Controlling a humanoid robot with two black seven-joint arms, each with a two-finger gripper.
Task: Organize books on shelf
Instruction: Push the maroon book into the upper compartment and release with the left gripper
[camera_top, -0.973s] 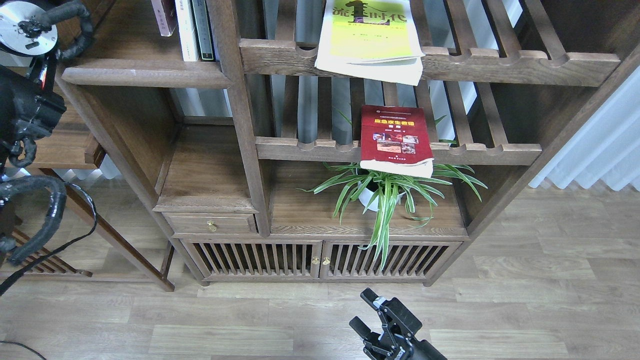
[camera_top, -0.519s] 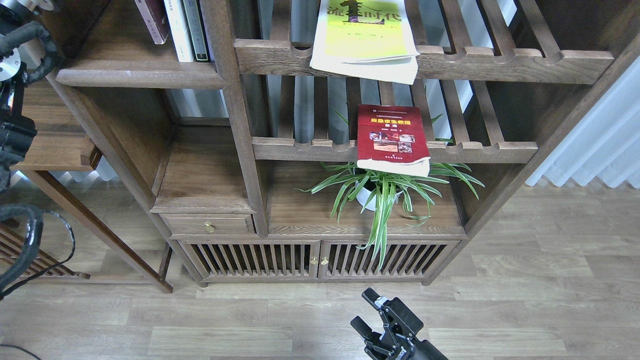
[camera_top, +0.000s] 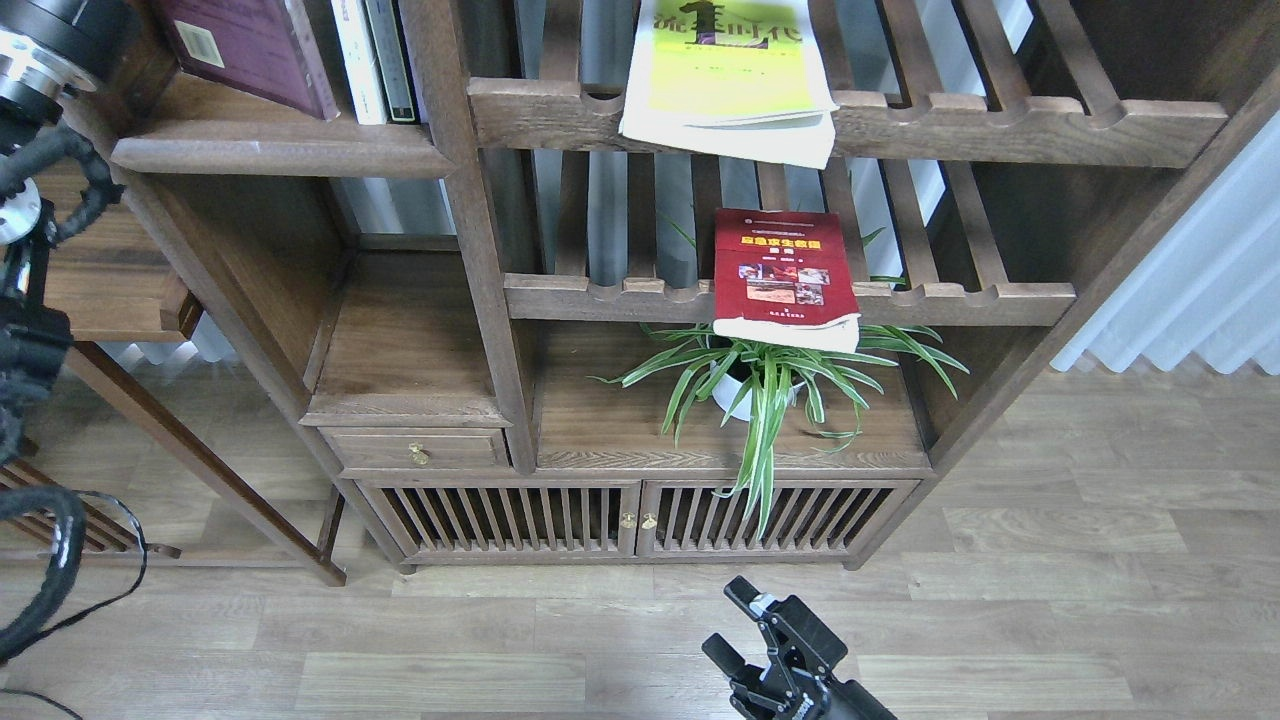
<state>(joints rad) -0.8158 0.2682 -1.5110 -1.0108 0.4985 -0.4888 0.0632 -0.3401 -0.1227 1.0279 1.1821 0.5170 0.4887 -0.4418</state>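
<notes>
1. The maroon book (camera_top: 250, 50) stands on the shelf (camera_top: 270, 150), at its left part, leaning with its top toward the thin upright books (camera_top: 375, 60). My left arm rises past the shelf's left end and out of the top corner of the view, so I cannot tell whether my left end effector grips the book or has let it go. If it is free and leaning this much, it may slide down flat or push the thin books over.
2. The maroon book's lower corner sits close to the shelf's rounded front lip. A nudge from my arm as it pulls away could tip it off the front.
3. The yellow-green book (camera_top: 730, 70) lies on the upper slatted rack (camera_top: 1000, 125) with its near end hanging over the front rail. A clumsy grip there could drag it off before I have hold of it.
4. The red book (camera_top: 787, 270) overhangs the lower slatted rack's (camera_top: 960, 300) front rail the same way, right above the potted plant (camera_top: 770, 375). If it slips, it lands on the leaves.
5. My right end effector (camera_top: 760, 640) hangs low over the floor (camera_top: 1050, 550), jaws apart and empty, well away from both books. A long reach upward from there risks clipping the cabinet's lower edge.
</notes>
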